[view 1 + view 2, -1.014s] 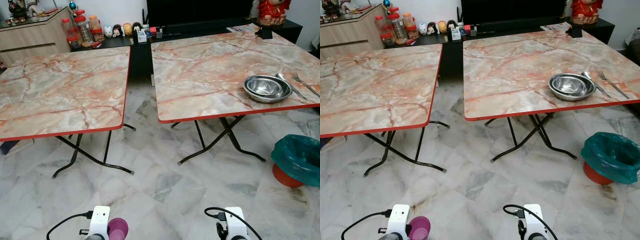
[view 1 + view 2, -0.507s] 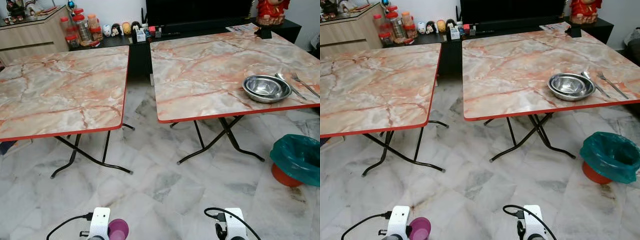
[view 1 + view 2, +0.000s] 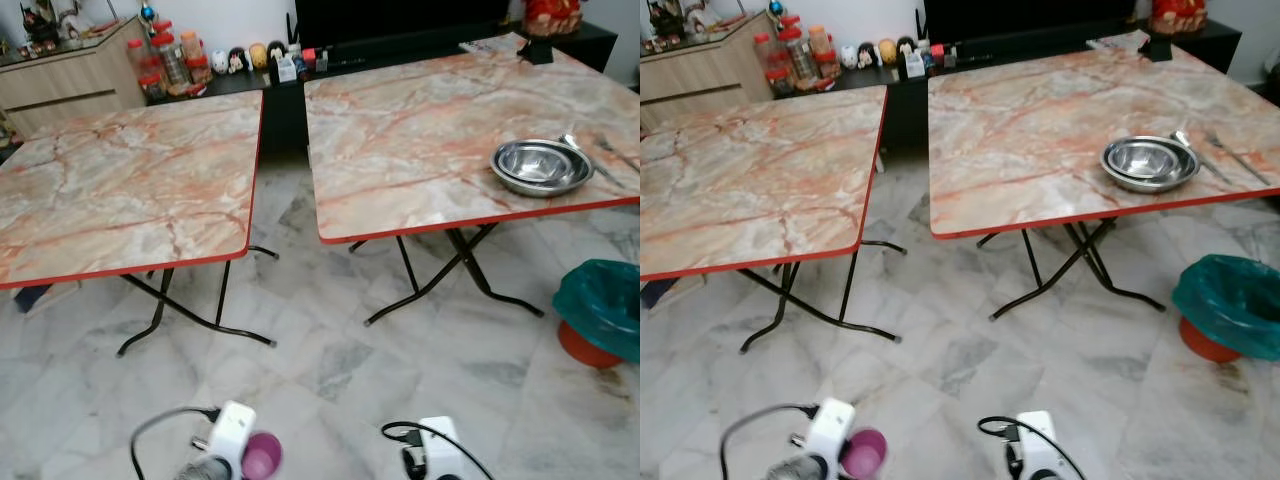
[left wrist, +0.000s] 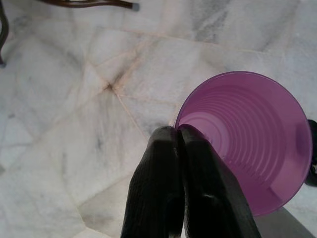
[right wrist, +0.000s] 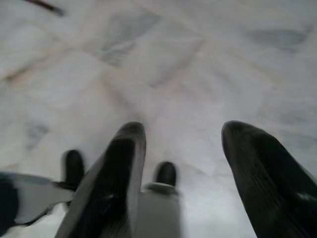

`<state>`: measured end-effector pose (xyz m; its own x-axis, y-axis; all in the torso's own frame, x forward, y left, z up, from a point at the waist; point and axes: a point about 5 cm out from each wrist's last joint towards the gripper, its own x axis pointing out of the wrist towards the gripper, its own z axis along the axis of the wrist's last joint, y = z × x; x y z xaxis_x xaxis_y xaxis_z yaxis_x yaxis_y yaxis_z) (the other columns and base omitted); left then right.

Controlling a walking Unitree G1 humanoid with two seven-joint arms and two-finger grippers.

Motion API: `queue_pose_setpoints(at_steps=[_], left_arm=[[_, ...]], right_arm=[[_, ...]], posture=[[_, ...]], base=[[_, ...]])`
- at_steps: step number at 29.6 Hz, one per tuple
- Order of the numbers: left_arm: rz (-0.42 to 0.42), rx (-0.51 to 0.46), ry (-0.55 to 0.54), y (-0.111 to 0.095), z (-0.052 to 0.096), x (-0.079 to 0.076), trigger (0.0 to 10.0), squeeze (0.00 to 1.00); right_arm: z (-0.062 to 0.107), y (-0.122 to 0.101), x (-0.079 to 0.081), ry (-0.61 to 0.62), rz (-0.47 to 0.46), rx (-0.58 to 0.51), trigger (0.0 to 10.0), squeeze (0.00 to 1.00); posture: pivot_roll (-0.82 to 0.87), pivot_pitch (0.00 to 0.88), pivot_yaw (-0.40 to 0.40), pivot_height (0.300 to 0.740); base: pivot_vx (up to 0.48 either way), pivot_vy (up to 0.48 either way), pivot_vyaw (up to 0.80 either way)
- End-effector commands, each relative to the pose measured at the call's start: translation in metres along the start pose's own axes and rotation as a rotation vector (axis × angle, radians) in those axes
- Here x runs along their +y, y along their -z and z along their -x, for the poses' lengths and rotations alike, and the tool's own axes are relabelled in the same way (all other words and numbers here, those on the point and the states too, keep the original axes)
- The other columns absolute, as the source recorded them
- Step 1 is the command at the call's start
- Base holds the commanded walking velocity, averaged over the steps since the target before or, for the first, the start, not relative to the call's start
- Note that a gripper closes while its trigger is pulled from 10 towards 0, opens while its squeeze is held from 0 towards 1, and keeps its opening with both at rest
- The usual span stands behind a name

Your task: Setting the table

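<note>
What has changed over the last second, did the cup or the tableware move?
Mostly the camera view has shifted. The left hand still pinches the rim of the purple cup, held low over the marble floor, and sits a little further right in the eye views. The right hand stays open with nothing in it. The steel bowls and cutlery remain on the right table.

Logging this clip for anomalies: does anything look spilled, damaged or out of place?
Nothing stands out. The steel bowls sit nested and upright on the right table beside the cutlery. The left gripper pinches the purple cup by its rim; the right gripper is open.
</note>
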<state>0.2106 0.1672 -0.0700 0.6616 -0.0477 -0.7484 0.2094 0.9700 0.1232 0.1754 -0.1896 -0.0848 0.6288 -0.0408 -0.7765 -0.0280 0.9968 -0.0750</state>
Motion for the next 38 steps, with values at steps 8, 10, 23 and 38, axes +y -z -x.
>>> queue_pose_setpoints(at_steps=[8, 10, 23, 38], left_arm=[[0.115, 0.007, -0.109, 0.008, 0.003, 0.017, 10.0, 0.0], [0.129, -0.001, -0.135, 0.006, 0.004, 0.024, 10.0, 0.0], [0.199, -0.005, -0.213, 0.006, 0.006, 0.044, 10.0, 0.0], [0.235, 0.003, -0.219, 0.01, 0.007, 0.04, 10.0, 0.0]], right_arm=[[-0.003, -0.008, 0.004, -0.01, -0.006, -0.009, 10.0, 0.0], [-0.004, -0.013, 0.003, -0.001, -0.022, -0.019, 10.0, 0.0], [-0.003, -0.009, -0.001, 0.026, -0.057, 0.001, 10.0, 0.0], [-0.003, -0.011, -0.006, 0.039, -0.061, -0.004, 10.0, 0.0]], posture=[[-0.1, 0.02, 0.098, 0.74], [-0.09, 0.026, 0.097, 0.74], [-0.09, 0.0, 0.091, 0.74], [-0.1, 0.003, 0.081, 0.74]], base=[[0.0, 0.0, 0.0], [0.0, 0.0, 0.0], [0.0, 0.0, 0.0], [0.0, 0.0, 0.0]])
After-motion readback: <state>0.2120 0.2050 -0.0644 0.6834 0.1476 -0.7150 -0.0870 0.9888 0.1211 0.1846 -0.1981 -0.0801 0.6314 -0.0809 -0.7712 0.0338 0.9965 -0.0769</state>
